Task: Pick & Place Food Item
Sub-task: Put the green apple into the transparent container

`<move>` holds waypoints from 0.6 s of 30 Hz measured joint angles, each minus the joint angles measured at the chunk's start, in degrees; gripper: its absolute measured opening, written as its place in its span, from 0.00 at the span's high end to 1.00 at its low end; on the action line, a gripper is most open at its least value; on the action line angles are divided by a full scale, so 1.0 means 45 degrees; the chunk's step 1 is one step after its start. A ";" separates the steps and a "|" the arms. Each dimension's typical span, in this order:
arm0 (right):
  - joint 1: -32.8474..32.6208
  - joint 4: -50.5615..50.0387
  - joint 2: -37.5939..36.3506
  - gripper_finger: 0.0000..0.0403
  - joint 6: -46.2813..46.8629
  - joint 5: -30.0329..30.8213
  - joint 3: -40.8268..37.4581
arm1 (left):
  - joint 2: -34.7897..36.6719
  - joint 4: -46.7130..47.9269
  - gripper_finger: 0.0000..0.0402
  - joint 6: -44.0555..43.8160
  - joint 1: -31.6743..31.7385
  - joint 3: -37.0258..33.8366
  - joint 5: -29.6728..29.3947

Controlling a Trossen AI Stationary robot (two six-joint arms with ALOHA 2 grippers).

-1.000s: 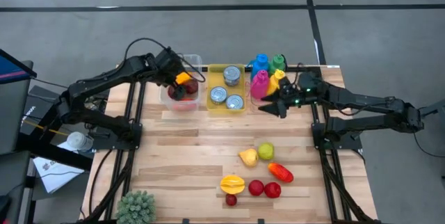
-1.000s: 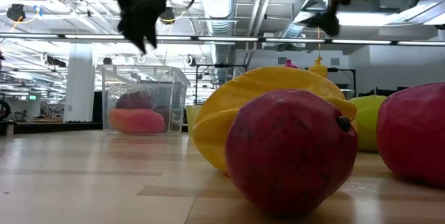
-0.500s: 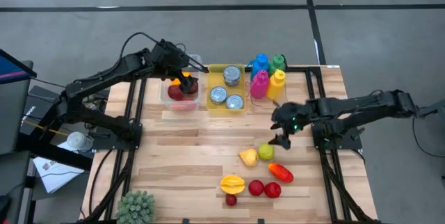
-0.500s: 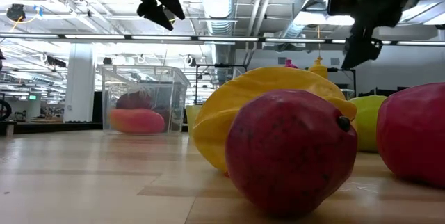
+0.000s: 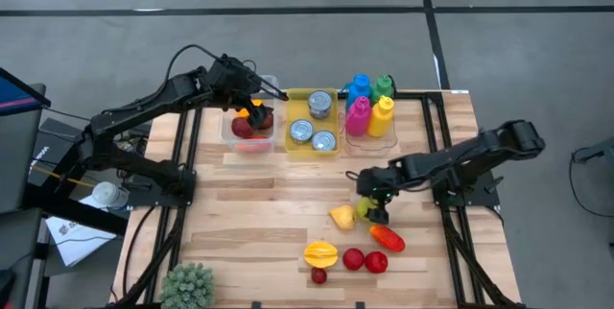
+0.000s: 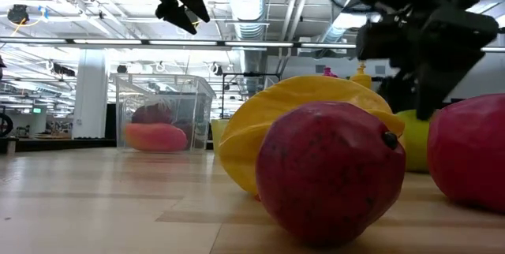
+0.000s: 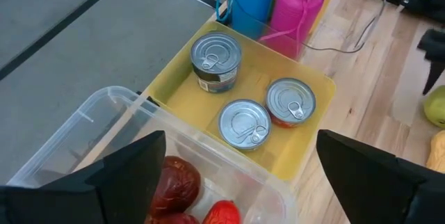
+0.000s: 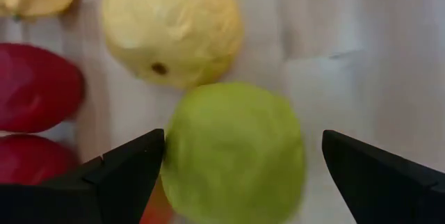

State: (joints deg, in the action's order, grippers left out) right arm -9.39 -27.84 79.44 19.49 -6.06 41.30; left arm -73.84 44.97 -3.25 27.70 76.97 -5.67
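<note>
Wooden counter (image 5: pixel 259 203) planks carried loose fruit near the front edge. Over the green fruit (image 5: pixel 366 210), beside a yellow fruit (image 5: pixel 342 217), hung the right claw (image 5: pixel 371 204), fingers wide and empty. The left claw (image 5: pixel 251 109) hovered wide above the clear bin (image 5: pixel 233 133).

Red fruit (image 6: pixel 327 177) fills the foreground; yellow fruit (image 6: pixel 316 100) behind; clear bin (image 6: pixel 162 112) far back.

High view straight down; low view level, close; both apparently share green fruit (image 5: pixel 365 209)
</note>
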 joint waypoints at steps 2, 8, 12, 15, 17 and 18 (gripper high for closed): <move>0.0005 0.0168 0.0612 0.05 0.0012 -0.0648 0.0017 | 0.0000 0.0000 0.10 0.0000 0.0000 0.0000 -0.0005; 0.0019 0.0006 0.1743 0.08 0.0767 -0.1400 0.0000 | -0.0005 0.0000 0.11 0.0000 0.0003 0.0000 -0.0006; 0.0015 0.0002 0.1563 0.19 0.0887 -0.1315 0.0001 | -0.0005 0.0005 0.11 0.0000 0.0003 0.0000 -0.0006; 0.0016 0.0018 0.1247 0.28 0.0907 -0.1007 0.0010 | -0.0005 0.0005 0.11 0.0000 0.0005 0.0000 -0.0005; 0.0076 0.0009 0.1072 0.32 0.0911 -0.0782 0.0015 | -0.0005 0.0001 0.11 0.0000 0.0005 0.0000 -0.0010; 0.0113 -0.0044 0.1005 0.34 0.0912 -0.0631 0.0015 | -0.0005 0.0005 0.11 0.0000 0.0000 0.0000 -0.0010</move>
State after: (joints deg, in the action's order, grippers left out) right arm -8.88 -28.04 83.97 23.60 -8.90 41.36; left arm -73.87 44.99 -3.25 27.71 76.97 -5.72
